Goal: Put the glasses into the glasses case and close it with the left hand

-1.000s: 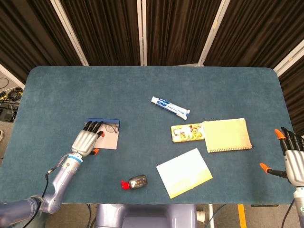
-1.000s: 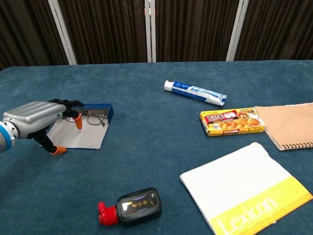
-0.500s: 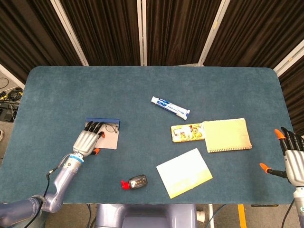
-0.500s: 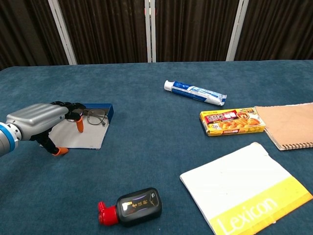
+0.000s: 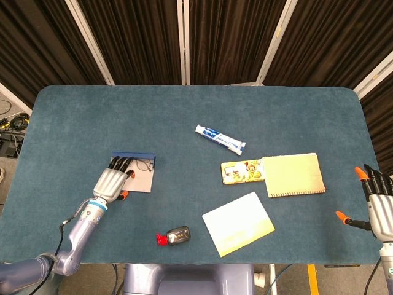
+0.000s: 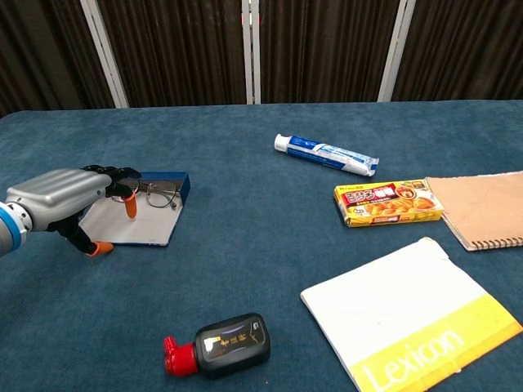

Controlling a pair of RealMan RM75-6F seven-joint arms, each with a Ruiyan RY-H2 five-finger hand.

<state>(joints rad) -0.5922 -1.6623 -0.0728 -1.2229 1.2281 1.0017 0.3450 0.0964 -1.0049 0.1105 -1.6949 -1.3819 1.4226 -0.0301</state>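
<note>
Glasses [image 6: 161, 196]: one pair, lying in the open glasses case [image 6: 135, 227].
Left hand [image 6: 61, 200]: over the case; grip on the glasses unclear.
Right hand [image 5: 379, 206]: fingers spread, empty.
Toothpaste tube [image 5: 220, 139]: one.

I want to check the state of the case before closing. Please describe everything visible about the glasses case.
The glasses case lies open left of the table's middle, about halfway back: a flat pale grey panel with an upright blue wall along its far edge, looking like stiff board. The glasses, thin dark wire frames, sit against that wall. The left hand hangs over its left part, fingers by the glasses; whether it touches the case is unclear.
</note>
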